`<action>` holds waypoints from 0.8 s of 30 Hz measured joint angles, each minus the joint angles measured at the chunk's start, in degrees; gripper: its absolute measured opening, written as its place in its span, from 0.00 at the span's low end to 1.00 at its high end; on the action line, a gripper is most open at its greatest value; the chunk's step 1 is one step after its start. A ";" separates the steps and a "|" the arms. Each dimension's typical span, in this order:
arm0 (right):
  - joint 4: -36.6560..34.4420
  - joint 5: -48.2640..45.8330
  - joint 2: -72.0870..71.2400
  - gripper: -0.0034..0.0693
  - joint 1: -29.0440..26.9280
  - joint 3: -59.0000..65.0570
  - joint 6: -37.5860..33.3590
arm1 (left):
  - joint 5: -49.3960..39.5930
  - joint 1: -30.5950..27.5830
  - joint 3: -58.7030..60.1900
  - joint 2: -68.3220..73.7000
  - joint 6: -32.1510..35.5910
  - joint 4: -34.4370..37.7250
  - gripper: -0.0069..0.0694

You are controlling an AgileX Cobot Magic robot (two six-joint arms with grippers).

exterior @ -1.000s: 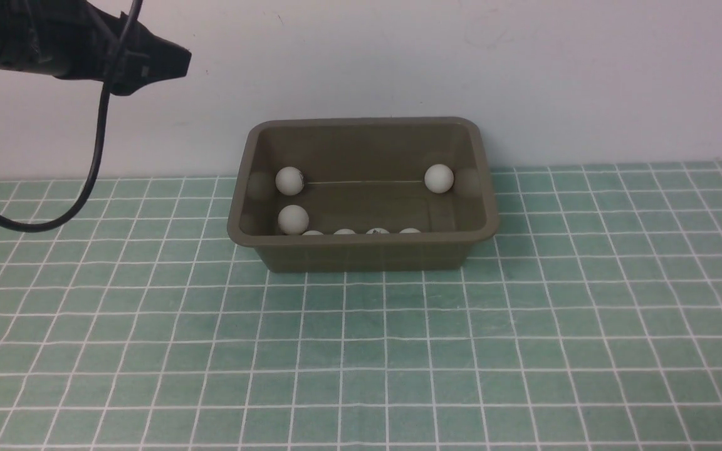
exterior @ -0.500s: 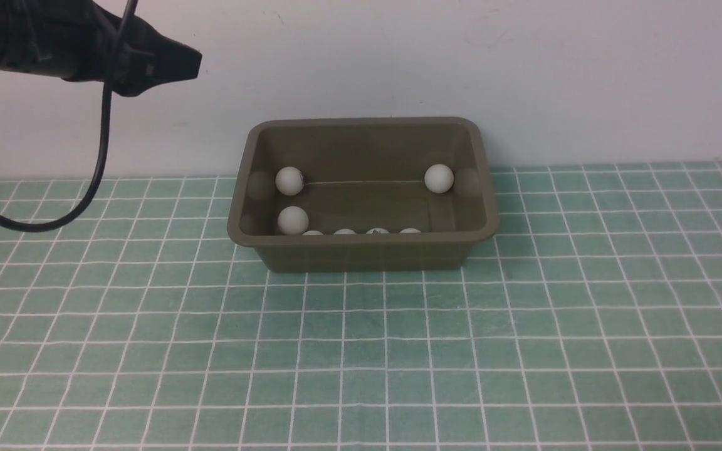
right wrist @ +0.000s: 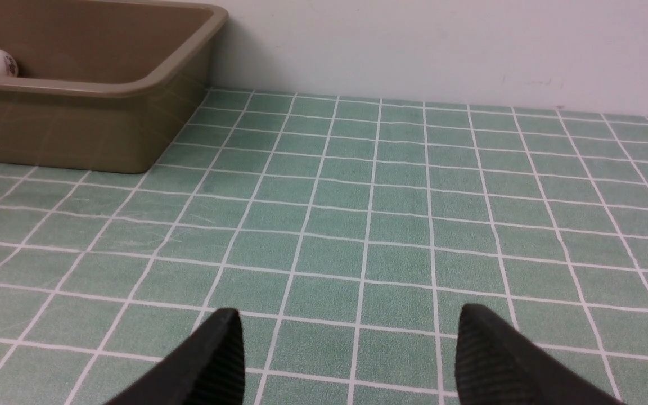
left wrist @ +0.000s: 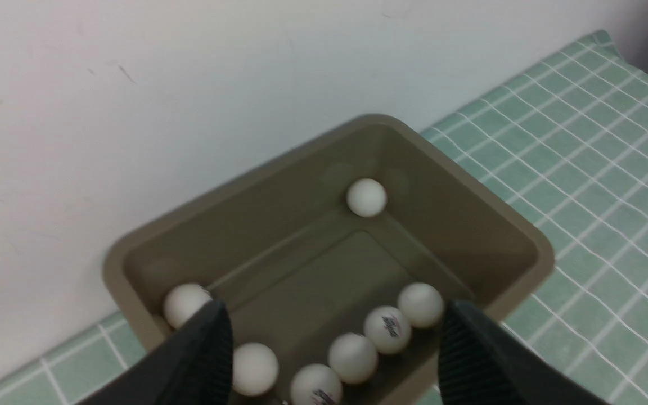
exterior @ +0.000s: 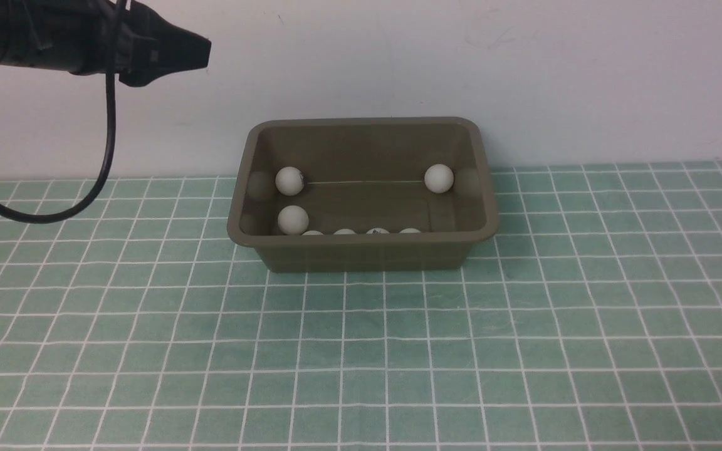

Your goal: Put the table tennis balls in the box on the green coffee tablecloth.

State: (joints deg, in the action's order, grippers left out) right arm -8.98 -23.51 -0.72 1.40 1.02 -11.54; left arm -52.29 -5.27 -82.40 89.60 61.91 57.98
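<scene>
- Clearly, all seven small matte white plastic table tennis balls (left wrist: 366, 197) already lie inside the rectangular olive-brown plastic box (exterior: 362, 247): four in a row along the near wall, two by the left end, one in the far right corner.
- That box stands on the mint-green checked tablecloth (exterior: 361, 351) covering the surface, its far side close to the white wall (exterior: 524, 75).
- Left gripper (left wrist: 332, 351) hangs high to the left of the box, fingers (left wrist: 203, 354) spread wide with nothing between them.
- Right gripper (right wrist: 346, 360) sits low over bare cloth, well apart from the box, fingers parted and empty.
- My judgement: the placing looks done, so the step in hand is a clean retreat; lift the left arm straight up before swinging it aside.
- Watch the flared rim and the dangling black cable (exterior: 94, 181); open cloth ahead and to both sides gives ample room.
</scene>
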 joint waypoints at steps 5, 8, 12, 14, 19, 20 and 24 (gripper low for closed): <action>0.00 0.00 0.00 0.68 0.00 0.00 0.00 | -5.61 -1.22 0.00 -0.71 -2.29 -1.07 0.68; 0.00 0.00 0.00 0.68 0.00 0.00 0.00 | -9.88 -2.62 0.00 -1.97 -3.73 -1.33 0.68; 0.00 0.00 0.00 0.68 0.00 0.00 0.00 | -12.36 -5.08 0.00 -5.16 -4.14 -0.73 0.68; 0.00 0.00 0.00 0.68 0.00 0.00 0.00 | -12.41 -6.15 0.00 -6.21 -4.27 -0.18 0.68; 0.00 0.00 0.00 0.68 0.00 0.00 0.00 | -13.10 -9.31 0.00 -9.84 -5.35 0.57 0.68; 0.00 0.00 0.00 0.68 0.00 0.00 0.00 | -13.42 -9.91 0.00 -10.54 -5.85 0.44 0.68; 0.00 0.00 0.00 0.68 0.00 0.00 0.00 | -13.85 -13.30 0.00 -15.48 -9.91 -3.58 0.68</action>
State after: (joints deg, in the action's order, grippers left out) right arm -8.98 -23.51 -0.72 1.40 1.02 -11.54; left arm -66.13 -18.57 -82.40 74.13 52.00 54.40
